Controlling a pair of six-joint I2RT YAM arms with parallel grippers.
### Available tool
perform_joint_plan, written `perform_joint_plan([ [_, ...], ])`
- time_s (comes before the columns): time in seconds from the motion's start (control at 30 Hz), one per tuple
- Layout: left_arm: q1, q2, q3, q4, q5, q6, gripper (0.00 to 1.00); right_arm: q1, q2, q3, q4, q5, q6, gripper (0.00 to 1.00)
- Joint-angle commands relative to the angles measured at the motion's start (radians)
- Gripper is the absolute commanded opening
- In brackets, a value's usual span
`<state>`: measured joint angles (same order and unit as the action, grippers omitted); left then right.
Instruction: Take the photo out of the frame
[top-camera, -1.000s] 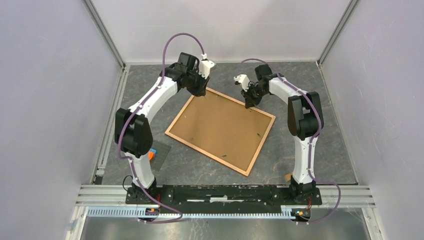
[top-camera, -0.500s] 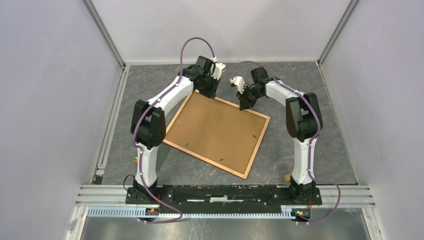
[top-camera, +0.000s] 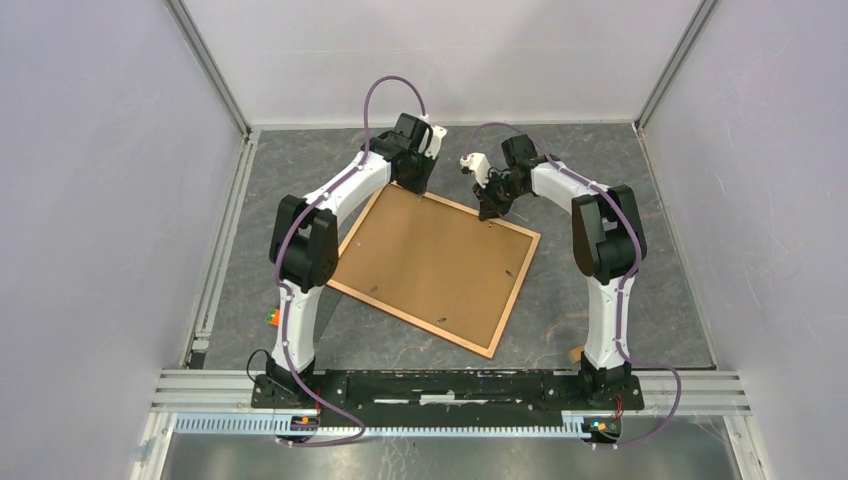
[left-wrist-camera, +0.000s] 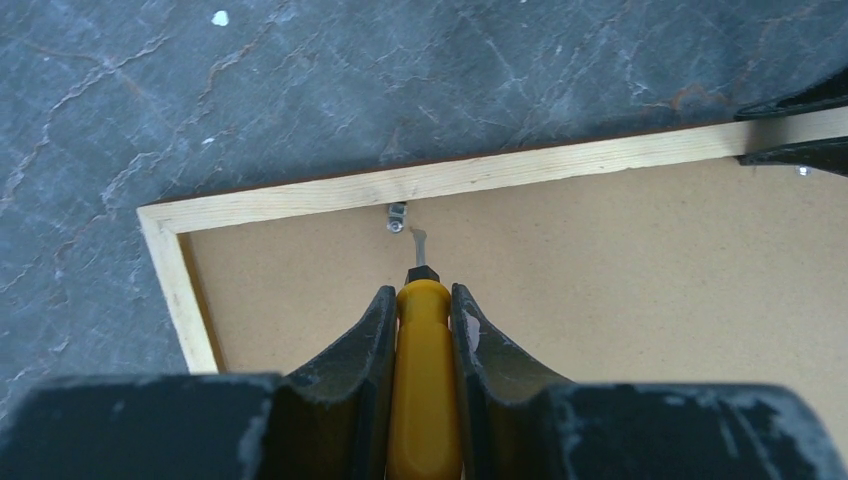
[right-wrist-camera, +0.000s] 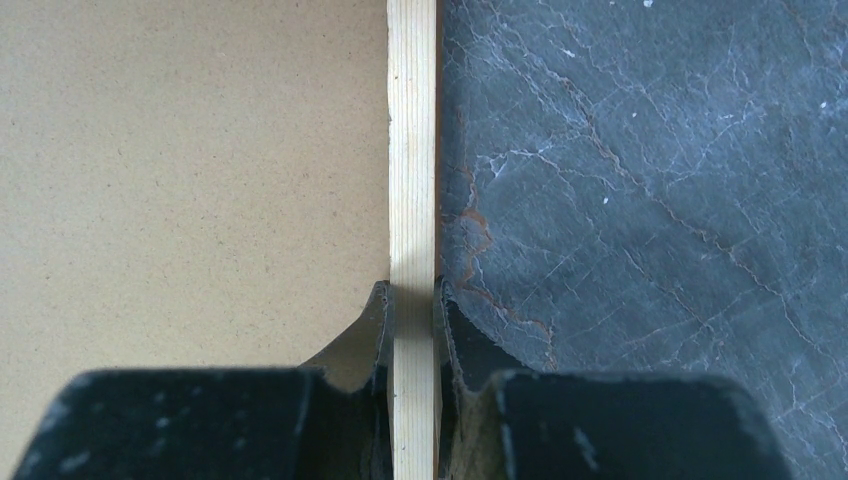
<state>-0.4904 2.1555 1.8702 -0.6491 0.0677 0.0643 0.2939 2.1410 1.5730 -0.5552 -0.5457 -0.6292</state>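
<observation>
Lying back-up on the desk (top-camera: 620, 200), the frame (top-camera: 430, 262) presumably hides the photo under its backing board (right-wrist-camera: 190, 170); right jaws pinch its far rail (right-wrist-camera: 412, 150), left jaws clamp a yellow-handled tool (left-wrist-camera: 425, 400) whose tip points to 12 o'clock, just short of a clip (left-wrist-camera: 397, 217).

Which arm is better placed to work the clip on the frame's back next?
Left. Its jaws hold a yellow-handled tool whose tip sits just short of the clip; the right jaws are clamped on the wooden edge of the frame, probably steadying it.
</observation>
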Motion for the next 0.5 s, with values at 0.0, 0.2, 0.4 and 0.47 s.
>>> perform_joint_plan([
  [0.0, 0.011, 0.011, 0.039, 0.034, -0.106, -0.011, 0.02, 0.038, 0.020, -0.045, -0.070, -0.022, 0.008, 0.00],
  [0.2, 0.032, 0.020, 0.041, 0.043, -0.160, -0.016, 0.02, 0.036, 0.020, -0.047, -0.072, -0.022, 0.006, 0.00],
  [0.4, 0.031, 0.017, 0.035, 0.054, -0.073, -0.026, 0.02, 0.037, 0.019, -0.054, -0.070, -0.023, 0.006, 0.00],
  [0.47, 0.022, 0.020, 0.037, 0.060, -0.024, -0.020, 0.02, 0.037, 0.020, -0.054, -0.069, -0.025, 0.006, 0.00],
])
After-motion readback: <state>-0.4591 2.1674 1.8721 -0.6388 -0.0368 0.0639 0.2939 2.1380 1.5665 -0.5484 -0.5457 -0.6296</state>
